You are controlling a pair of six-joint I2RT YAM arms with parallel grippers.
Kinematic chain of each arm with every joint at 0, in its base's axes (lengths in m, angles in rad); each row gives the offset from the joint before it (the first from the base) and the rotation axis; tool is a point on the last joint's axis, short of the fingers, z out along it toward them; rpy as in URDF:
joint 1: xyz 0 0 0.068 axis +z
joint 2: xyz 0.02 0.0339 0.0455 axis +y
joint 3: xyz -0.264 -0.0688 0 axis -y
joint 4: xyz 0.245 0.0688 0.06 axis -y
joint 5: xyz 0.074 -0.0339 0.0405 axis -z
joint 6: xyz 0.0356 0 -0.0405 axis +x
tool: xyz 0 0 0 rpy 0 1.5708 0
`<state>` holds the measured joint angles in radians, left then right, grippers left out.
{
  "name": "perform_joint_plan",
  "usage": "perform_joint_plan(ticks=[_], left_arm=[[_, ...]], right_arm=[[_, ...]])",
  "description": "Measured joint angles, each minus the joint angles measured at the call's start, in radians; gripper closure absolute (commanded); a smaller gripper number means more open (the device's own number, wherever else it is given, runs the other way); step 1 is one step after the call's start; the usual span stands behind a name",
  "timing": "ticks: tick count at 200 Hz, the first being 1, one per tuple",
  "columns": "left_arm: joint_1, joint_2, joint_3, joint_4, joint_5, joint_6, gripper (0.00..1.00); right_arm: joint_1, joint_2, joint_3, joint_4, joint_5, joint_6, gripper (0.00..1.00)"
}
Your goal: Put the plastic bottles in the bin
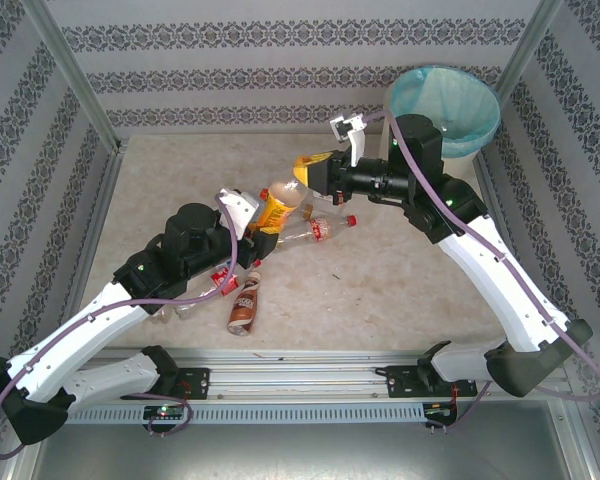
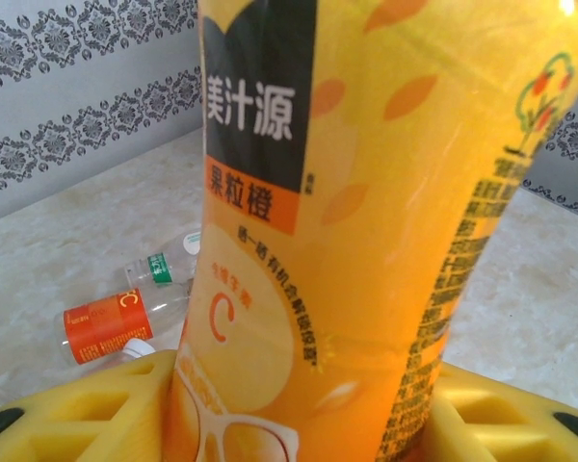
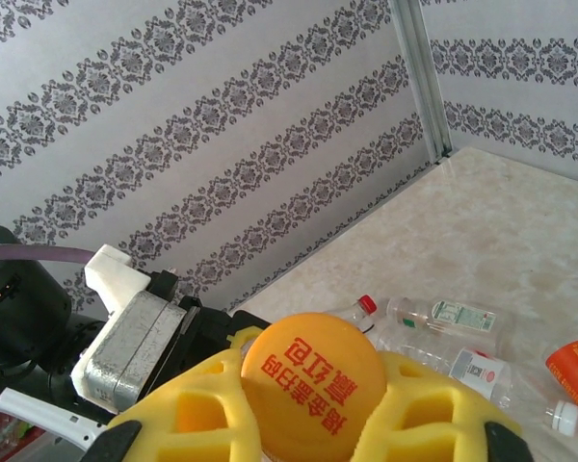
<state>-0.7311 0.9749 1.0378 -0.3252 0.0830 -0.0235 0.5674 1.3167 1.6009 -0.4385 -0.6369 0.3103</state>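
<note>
**Overhead and wrist views.** You see a pale marbled surface (image 1: 400,290) with patterned walls around it. The bin (image 1: 492,100) is round and lined with a light teal bag folded over its rim. It stands in the upper right of the overhead view, just behind the right arm.

Near the centre of that view, the two arms meet on one orange bottle (image 1: 273,208), which is held off the surface between them. The left end effector (image 2: 299,423) is opening around the bottle's body, with its yellow fingers (image 2: 87,404) on both sides. In the left wrist view the label reads as glossy orange-yellow, with a dark panel of white characters at upper left and a printed pair of white glasses at the bottom edge. The right end effector (image 3: 308,409) is closed on the bottle's orange cap (image 3: 310,380), which bears red characters.

The other bottles lie loose on the surface, well apart from the bin:
- A clear bottle (image 1: 315,230) with a red cap lies just right of the held one.
- A brown bottle (image 1: 244,305) lies toward the lower centre.
- A small red-labelled bottle (image 2: 106,324) lies at lower left of the left wrist view.
- A clear green-labelled bottle (image 2: 164,269) lies just beside the red-labelled one.
</note>
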Motion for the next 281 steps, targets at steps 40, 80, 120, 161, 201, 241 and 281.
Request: perform_joint_plan(ticks=[40,80,120,161,201,241,281], left_arm=[[0.000,-0.020,-0.001,0.013,-0.008,-0.011,0.20],[0.000,-0.073,-0.021,0.053,-0.036,-0.011,0.04],[0.000,-0.084,-0.025,0.076,-0.061,-0.010,0.01],[0.000,-0.084,-0.027,0.079,-0.082,-0.010,0.00],[0.000,-0.084,-0.039,0.080,-0.092,-0.011,0.01],[0.000,-0.087,-0.046,0.080,-0.095,-0.011,0.01],[0.000,-0.088,-0.048,0.080,-0.120,-0.018,0.02]], right_arm=[[0.000,0.000,0.018,-0.003,0.011,0.001,1.00],[-0.013,-0.008,0.038,-0.006,0.051,0.008,1.00],[-0.082,-0.029,0.060,-0.034,0.122,0.024,1.00],[-0.212,-0.044,0.131,-0.091,0.267,0.005,1.00],[-0.294,-0.003,0.297,-0.158,0.470,-0.121,1.00],[-0.373,0.066,0.388,-0.148,0.690,-0.292,1.00],[-0.463,0.161,0.421,-0.108,0.829,-0.397,1.00]])
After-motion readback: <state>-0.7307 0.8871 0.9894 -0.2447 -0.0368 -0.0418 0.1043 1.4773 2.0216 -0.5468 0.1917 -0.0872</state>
